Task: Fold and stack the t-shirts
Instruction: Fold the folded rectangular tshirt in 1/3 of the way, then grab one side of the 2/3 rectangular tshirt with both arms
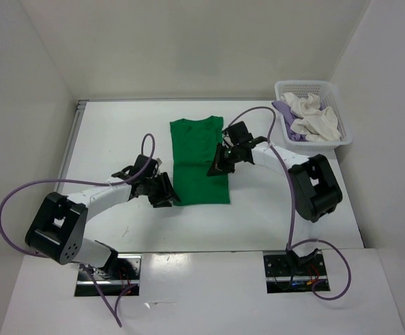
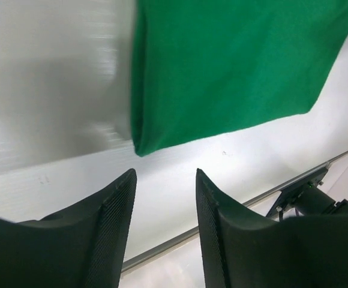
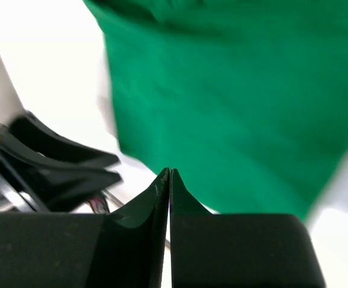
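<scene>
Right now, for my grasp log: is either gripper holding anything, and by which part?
Nothing is held. The left gripper is open, short of a corner of the green t-shirt; the right gripper is shut, no cloth pinched.

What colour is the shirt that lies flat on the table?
The shirt is plain bright green. The top external view shows it best.

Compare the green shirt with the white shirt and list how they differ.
Place: the green shirt lies on the table; the white shirt sits in the basket.
Pose: the green shirt is flat, in a neat long rectangle; the white shirt is crumpled in a heap.
Colour: the green shirt is bright green, the white shirt plain white.
Both are soft cloth.
</scene>
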You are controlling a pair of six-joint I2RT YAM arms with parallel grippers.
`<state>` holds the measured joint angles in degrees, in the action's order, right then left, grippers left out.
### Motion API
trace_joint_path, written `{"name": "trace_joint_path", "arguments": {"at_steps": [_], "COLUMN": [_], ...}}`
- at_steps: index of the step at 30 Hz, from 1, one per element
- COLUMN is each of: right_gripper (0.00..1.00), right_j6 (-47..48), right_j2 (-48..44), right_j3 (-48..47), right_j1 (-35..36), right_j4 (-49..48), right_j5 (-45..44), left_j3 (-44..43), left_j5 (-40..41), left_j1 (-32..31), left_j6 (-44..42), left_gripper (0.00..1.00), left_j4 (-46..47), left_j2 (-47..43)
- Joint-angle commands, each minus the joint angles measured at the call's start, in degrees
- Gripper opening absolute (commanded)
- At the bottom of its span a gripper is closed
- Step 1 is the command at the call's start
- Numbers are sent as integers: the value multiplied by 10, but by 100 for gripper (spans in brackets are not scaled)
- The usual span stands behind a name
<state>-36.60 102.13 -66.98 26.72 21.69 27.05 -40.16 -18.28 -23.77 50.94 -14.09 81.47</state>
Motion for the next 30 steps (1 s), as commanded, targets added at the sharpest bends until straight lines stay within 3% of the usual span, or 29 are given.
{"name": "trace_joint_path", "arguments": {"at_steps": [1,8,17,19,25,30], "right_gripper": [4,2,0,4,29,38], "right_j6": [3,10,-4,-4,-4,-29], "right_j2": [63,182,222,191,51,-109], "right_j3": [-75,-172,-242,-228,-153,61], "right_j1": [5,5,0,0,-11,-11], "right_j4": [-18,-13,-26,-26,-15,-25], "right_j5": [11,5,-2,-2,-16,-61], "left_j3": [17,17,27,27,27,27], "left_j5": [-8,-37,-26,-21,-8,-3], "left_j1": [10,10,10,10,10,10], "left_j6": [-5,6,16,21,32,43], "left_gripper": [52,55,52,51,41,37], "left_j4": [10,48,62,62,67,73], "left_j2": [8,60,65,65,65,65]}}
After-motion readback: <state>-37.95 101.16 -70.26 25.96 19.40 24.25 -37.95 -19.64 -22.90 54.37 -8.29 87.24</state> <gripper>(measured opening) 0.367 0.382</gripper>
